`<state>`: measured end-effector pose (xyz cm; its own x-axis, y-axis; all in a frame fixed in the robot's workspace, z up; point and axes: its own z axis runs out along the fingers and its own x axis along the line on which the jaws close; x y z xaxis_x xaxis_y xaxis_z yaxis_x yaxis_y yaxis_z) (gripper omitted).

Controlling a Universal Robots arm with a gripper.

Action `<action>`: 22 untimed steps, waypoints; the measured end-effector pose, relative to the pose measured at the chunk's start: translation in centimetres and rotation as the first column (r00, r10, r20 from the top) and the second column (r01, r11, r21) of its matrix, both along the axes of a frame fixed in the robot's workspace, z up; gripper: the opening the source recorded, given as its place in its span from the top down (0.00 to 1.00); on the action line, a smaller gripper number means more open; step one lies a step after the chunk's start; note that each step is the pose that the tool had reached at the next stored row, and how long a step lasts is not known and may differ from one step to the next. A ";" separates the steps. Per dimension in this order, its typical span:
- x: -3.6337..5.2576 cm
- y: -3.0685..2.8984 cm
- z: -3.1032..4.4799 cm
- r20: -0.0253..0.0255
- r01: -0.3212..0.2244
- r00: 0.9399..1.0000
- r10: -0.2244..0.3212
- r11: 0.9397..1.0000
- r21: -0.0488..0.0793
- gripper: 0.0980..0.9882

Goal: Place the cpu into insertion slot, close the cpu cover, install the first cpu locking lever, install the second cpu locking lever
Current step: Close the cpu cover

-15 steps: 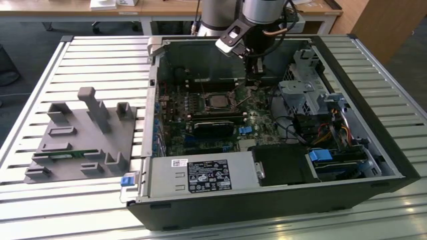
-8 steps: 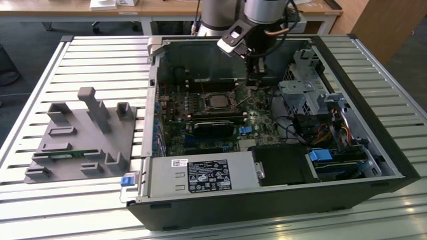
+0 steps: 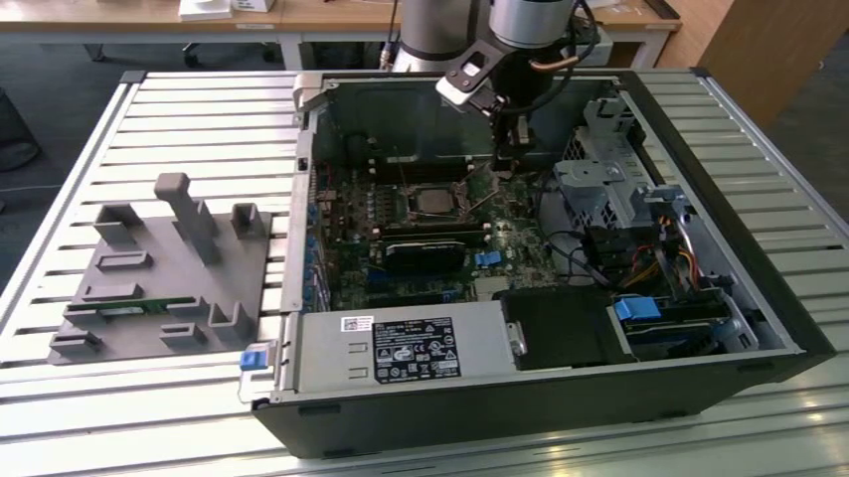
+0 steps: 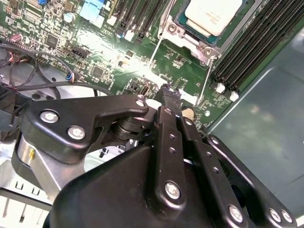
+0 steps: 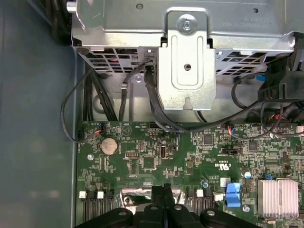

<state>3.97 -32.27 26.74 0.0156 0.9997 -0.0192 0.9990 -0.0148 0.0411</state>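
Note:
The cpu lies seated in its socket on the green motherboard inside the open computer case. In the second wrist view the cpu shows a pale metal top, and the cpu cover lies flat as a silvery frame around it. Two thin wire levers run out from the socket's corners; whether they are latched I cannot tell. My gripper hangs just beside the socket toward the exterior view's right. Its black fingertips are pressed together above the board between the two levers, with nothing visible between them. The first wrist view has the gripper shut over the board.
A grey fixture plate with upright blocks lies on the slatted table at the exterior view's left. Inside the case are a labelled power supply, a metal drive cage, black cables, memory slots and a finned heatsink.

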 end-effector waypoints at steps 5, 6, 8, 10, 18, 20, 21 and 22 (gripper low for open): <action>0.11 0.23 -0.11 0.000 0.000 1.000 0.000 1.000 0.000 0.99; 0.12 0.26 -0.13 0.000 0.000 1.000 0.000 1.000 0.000 0.99; 0.14 0.33 -0.16 0.000 0.000 1.000 0.000 1.000 0.000 0.99; 0.14 0.38 -0.18 0.000 0.000 1.000 0.000 1.000 0.000 0.99; 0.35 0.43 -0.30 0.000 0.000 1.000 0.000 1.000 0.000 0.99; 0.45 0.45 -0.36 0.000 0.000 1.000 0.000 1.000 0.000 0.99; 0.50 0.47 -0.38 0.000 0.000 1.000 0.000 1.000 0.000 0.99; 0.56 0.49 -0.41 0.000 0.000 1.000 0.000 1.000 0.000 0.99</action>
